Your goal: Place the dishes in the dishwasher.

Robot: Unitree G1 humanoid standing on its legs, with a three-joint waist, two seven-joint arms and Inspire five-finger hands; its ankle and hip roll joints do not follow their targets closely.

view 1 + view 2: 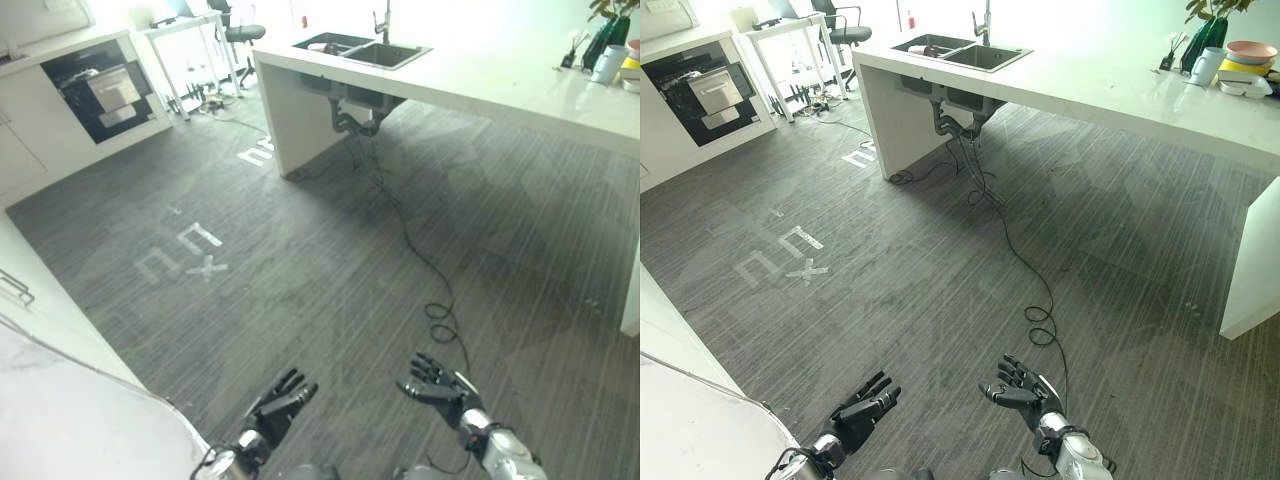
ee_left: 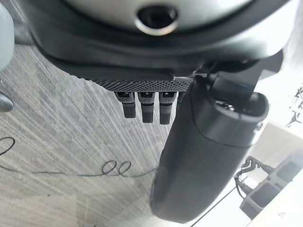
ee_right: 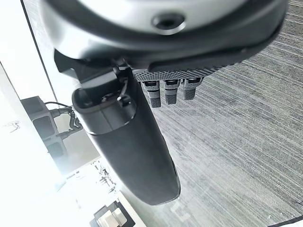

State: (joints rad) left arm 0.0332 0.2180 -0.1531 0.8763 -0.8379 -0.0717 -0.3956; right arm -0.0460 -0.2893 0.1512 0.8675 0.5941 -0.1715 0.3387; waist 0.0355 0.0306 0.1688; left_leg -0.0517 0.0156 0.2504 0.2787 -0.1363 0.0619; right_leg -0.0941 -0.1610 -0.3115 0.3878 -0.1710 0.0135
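- Both hands are down at the bottom edge of the head views, hanging over bare grey floor [image 1: 330,280] and holding nothing.
- Left hand [image 1: 280,402] sits at bottom centre-left, fingers pretty much straight and loosely spread, pointing toward the upper right of the frame. Its own wrist view [image 2: 199,156] backs this up: thumb out, fingers in a relaxed row, just floor past them.
- Right hand [image 1: 437,386] is at bottom centre-right, palm turned toward the other hand, fingers fanned out wide and a bit bent. Nothing in it in the right wrist view [image 3: 128,146] either.
- The two hands are near each other but well apart from any dishes.
- The dishes [image 1: 1246,62] are a small stack of bowls and plates way up in the top right corner, on the far end of the white counter [image 1: 1120,95], just beside a pale cup [image 1: 1206,66] and a dark green vase [image 1: 1206,40] with a plant.
- The sink [image 1: 960,52] is set in the same counter, top centre of the frame, with something pale lying in its far basin.
- The dishwasher [image 1: 100,90] is in the upper left, a dark open-fronted unit built into white cabinets, racks visible inside.
- White tape marks [image 1: 185,255] are on the floor, centre-left.
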